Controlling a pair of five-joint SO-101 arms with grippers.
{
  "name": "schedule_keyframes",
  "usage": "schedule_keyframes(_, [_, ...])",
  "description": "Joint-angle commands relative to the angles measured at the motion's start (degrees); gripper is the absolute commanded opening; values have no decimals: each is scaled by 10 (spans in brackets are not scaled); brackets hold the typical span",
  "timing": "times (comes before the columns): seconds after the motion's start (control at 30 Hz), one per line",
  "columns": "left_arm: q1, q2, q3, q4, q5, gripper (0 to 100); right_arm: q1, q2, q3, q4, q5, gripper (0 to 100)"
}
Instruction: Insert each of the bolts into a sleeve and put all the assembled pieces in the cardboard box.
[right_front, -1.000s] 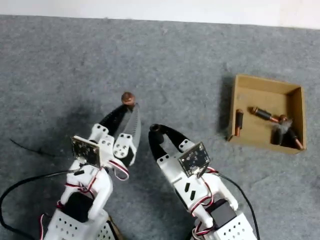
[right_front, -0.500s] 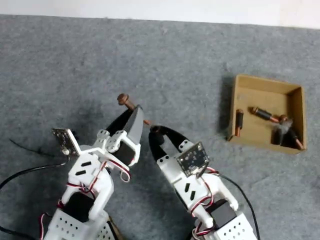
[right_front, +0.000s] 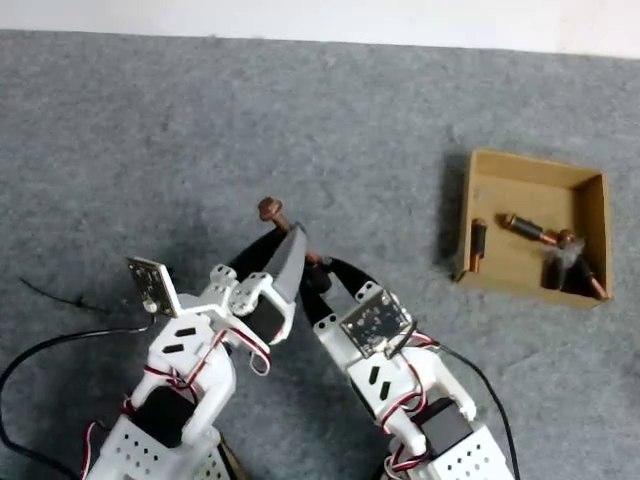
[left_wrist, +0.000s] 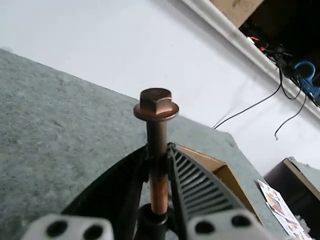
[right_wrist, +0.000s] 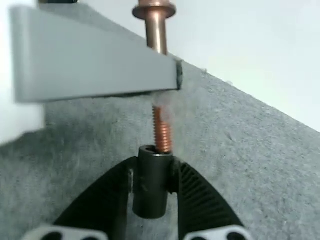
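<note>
Grey felt covers the surface (right_front: 150, 120), with a pale wall along its far edge. From above, the cardboard box (right_front: 530, 160) sits open with four assembled pieces (right_front: 528, 230) lying inside it. Both arms meet well apart from the box, on the side towards the middle of the felt.

The left gripper (right_front: 280, 237) has its fingers pinching the copper bolt (right_front: 270, 210) by the shank, head pointing away from the arms. The left wrist view shows that grip close up: the bolt (left_wrist: 158, 130) stands upright between a black finger and a ribbed grey one, with a corner of the box (left_wrist: 215, 165) behind it.

The right gripper (right_wrist: 151, 172) has its fingers closed around a black sleeve (right_wrist: 151, 182), held upright with its open end up. In that view the bolt's threaded end hangs right at the sleeve's mouth, and the left arm's grey finger (right_wrist: 90, 65) crosses in front of the shank. Whether the thread has entered the sleeve cannot be told. From above, the sleeve is mostly hidden among the fingers.
</note>
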Motion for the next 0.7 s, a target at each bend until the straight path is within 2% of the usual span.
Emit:
schedule_keyframes(0.0, [18,-10,-3,0,-5,10,3,-5,77,-3,5,5])
schedule_keyframes(0.17, [21,-10,-11,41,-5,9,20,-7,77,-5,5,5])
schedule_keyframes(0.37, [56,-10,-15,120,-6,10,21,-7,76,-5,5,5])
schedule_keyframes(0.5, [79,-10,-9,123,-6,10,21,-6,76,-5,5,5])
schedule_keyframes(0.67, [73,-9,-4,124,-6,21,21,-6,76,-3,5,5])
